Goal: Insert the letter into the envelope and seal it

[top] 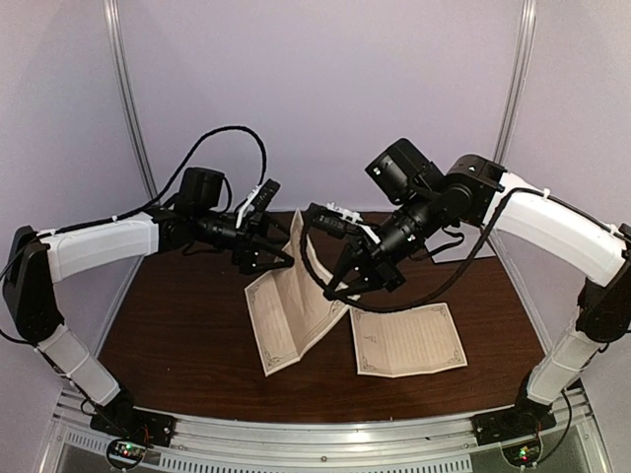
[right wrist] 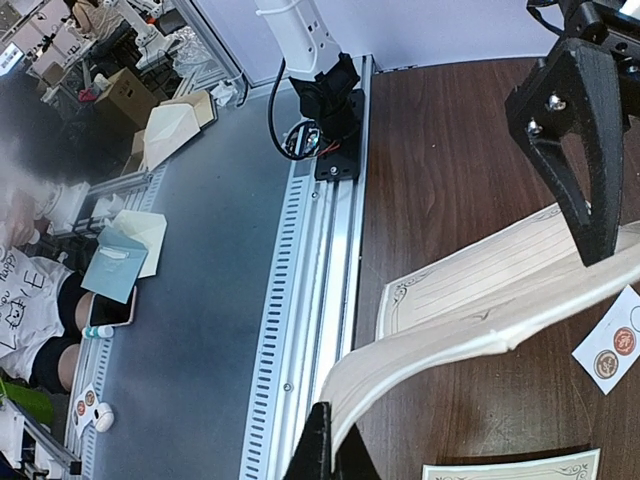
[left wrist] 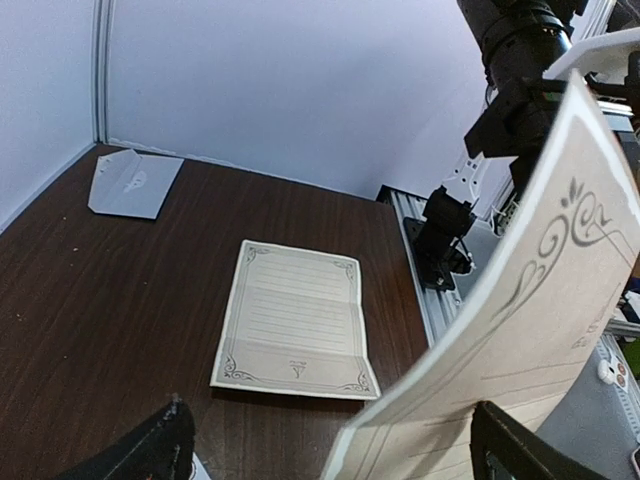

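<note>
Right claw point(right wrist: 337, 455) pinches the letter point(right wrist: 500, 325) — left claw point(top: 281, 252) gapes wide.

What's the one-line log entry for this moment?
left claw: open | right claw: shut on letter, raised | envelope: lying apart, untouched

desk point(top: 187, 335): dark brown wood grain, from what I can see.
flat letter point(left wrist: 295, 320): cream, faint ruled lines, dark scrollwork border and corner flourishes.
lifted letter point(top: 291, 320): beside the flat letter, the same cream with dark scroll edging.
envelope point(left wrist: 135, 183): beyond the flat letter, pale grey-white, faint mark on it.
sticker strip point(right wrist: 612, 352): white, two round red-brown stickers.
</note>
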`<control>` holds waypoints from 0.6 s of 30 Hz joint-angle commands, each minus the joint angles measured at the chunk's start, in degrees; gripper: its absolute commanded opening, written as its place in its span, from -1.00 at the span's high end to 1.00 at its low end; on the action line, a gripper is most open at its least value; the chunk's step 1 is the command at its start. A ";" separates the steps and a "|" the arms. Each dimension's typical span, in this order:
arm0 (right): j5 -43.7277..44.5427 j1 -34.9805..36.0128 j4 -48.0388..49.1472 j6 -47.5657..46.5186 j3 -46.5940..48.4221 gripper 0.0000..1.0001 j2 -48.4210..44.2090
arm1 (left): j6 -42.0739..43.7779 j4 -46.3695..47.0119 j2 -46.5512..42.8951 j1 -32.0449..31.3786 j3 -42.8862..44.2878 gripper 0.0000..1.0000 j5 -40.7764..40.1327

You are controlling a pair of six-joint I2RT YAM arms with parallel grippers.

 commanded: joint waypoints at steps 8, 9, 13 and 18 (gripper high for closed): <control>5.19 0.47 1.31 1.13 -0.63 1.00 -1.21 | 8.84 -11.09 -0.60 0.09 3.67 -0.21 7.88; 5.90 0.47 1.35 1.30 -0.58 1.00 -1.35 | 9.57 -12.08 -0.85 0.08 3.76 -0.07 7.17; 9.67 0.26 1.44 2.41 -0.70 1.00 -2.41 | 11.22 -14.35 -2.10 0.08 3.86 0.23 3.52; 14.17 -0.41 2.56 4.65 -1.63 1.00 -4.33 | 12.47 -16.50 -2.72 0.15 4.31 0.41 1.63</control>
